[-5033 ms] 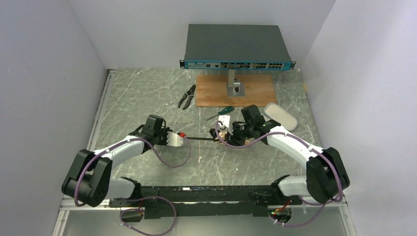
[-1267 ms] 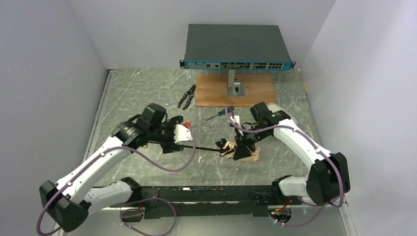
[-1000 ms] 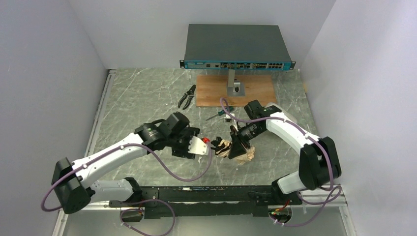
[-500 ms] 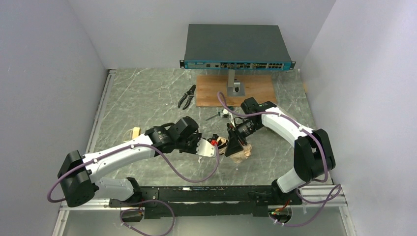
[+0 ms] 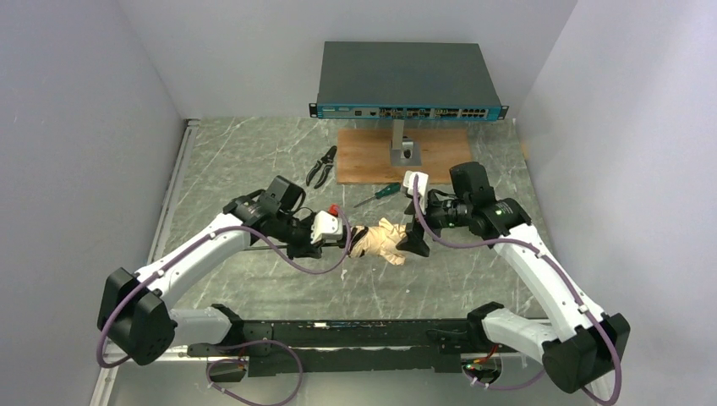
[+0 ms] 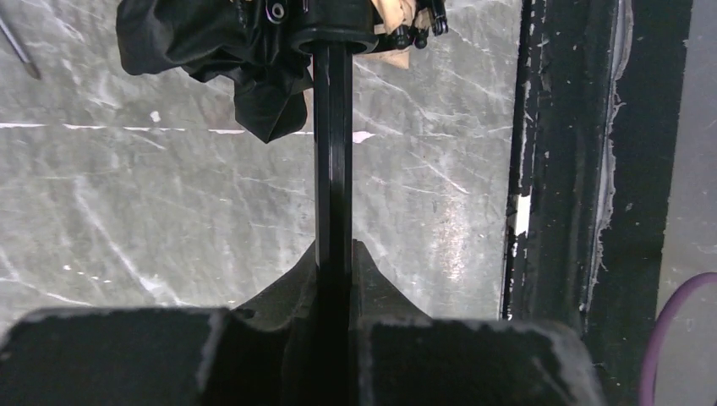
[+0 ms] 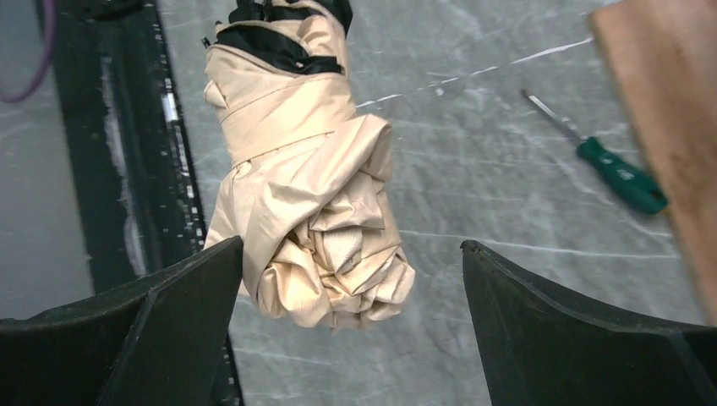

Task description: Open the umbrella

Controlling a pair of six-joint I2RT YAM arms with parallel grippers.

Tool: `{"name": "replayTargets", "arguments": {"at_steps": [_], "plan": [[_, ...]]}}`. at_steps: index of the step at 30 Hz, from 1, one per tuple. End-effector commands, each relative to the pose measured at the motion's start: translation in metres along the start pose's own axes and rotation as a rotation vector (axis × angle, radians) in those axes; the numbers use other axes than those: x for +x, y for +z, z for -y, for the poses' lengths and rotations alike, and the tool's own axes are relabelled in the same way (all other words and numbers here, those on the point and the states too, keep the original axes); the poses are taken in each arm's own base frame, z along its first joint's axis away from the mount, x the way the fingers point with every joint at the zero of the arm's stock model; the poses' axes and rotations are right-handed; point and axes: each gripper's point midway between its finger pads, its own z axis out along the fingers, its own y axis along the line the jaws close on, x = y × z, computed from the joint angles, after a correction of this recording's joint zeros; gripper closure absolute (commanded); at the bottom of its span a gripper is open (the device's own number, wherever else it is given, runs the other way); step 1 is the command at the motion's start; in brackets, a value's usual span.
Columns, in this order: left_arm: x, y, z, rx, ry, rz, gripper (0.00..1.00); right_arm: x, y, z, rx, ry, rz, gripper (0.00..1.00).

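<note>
Just beyond the black rail at the table's near edge, the two arms reach inward toward the middle of the grey marbled top. There the left gripper is clamped tight on the umbrella's thin black shaft. In the left wrist view the shaft runs straight out from between the closed fingers to the black lining bunched at the far end. The umbrella is a folded, crumpled gold-beige bundle lying sideways between the two grippers; it is held up off the table. The right gripper faces the bundle's other end with its jaws spread wide. They hold nothing, and the fabric sits in the gap, nearer one finger than the other. Farther back, a green-handled screwdriver lies on the table, then black pliers to its left. Behind them is a wooden board, where a stand carries a dark network switch against the back wall.
</note>
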Motion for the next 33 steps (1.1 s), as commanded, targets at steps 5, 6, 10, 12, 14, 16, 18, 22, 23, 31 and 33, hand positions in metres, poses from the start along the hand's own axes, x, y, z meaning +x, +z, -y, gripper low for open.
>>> {"name": "replayTargets", "arguments": {"at_steps": [5, 6, 10, 12, 14, 16, 18, 22, 23, 31, 33], "plan": [[-0.037, -0.012, -0.024, -0.141, 0.080, 0.127, 1.00, -0.013, -0.003, 0.010, 0.066, -0.067, -0.012, 0.00], [-0.038, -0.015, -0.031, -0.204, 0.120, 0.119, 1.00, -0.014, -0.003, 0.005, 0.034, -0.038, -0.015, 0.00], [-0.038, -0.030, -0.058, -0.400, 0.237, 0.045, 1.00, -0.025, -0.004, -0.007, -0.045, 0.063, -0.013, 0.00], [-0.034, -0.036, -0.066, -0.456, 0.297, -0.009, 1.00, -0.037, -0.007, -0.009, -0.070, 0.102, 0.008, 0.00], [-0.028, -0.040, -0.068, -0.495, 0.374, -0.093, 1.00, -0.048, -0.010, -0.012, -0.096, 0.134, 0.019, 0.00], [-0.022, -0.045, -0.066, -0.511, 0.453, -0.172, 1.00, -0.056, -0.011, -0.009, -0.091, 0.148, 0.025, 0.00], [-0.024, -0.049, -0.062, -0.504, 0.473, -0.192, 1.00, -0.056, -0.008, -0.001, -0.066, 0.157, 0.016, 0.00], [-0.042, -0.071, -0.053, -0.538, 0.504, -0.119, 1.00, -0.038, 0.007, -0.010, -0.177, 0.195, -0.058, 0.00], [-0.047, -0.076, -0.049, -0.555, 0.543, -0.097, 1.00, -0.036, 0.012, -0.014, -0.209, 0.218, -0.077, 0.00], [-0.076, -0.108, -0.043, -0.786, 0.886, -0.044, 1.00, -0.045, 0.038, -0.056, -0.375, 0.161, -0.091, 0.00], [-0.086, -0.117, -0.045, -0.866, 0.945, -0.030, 1.00, -0.046, 0.042, -0.066, -0.422, 0.170, -0.090, 0.00]]}}
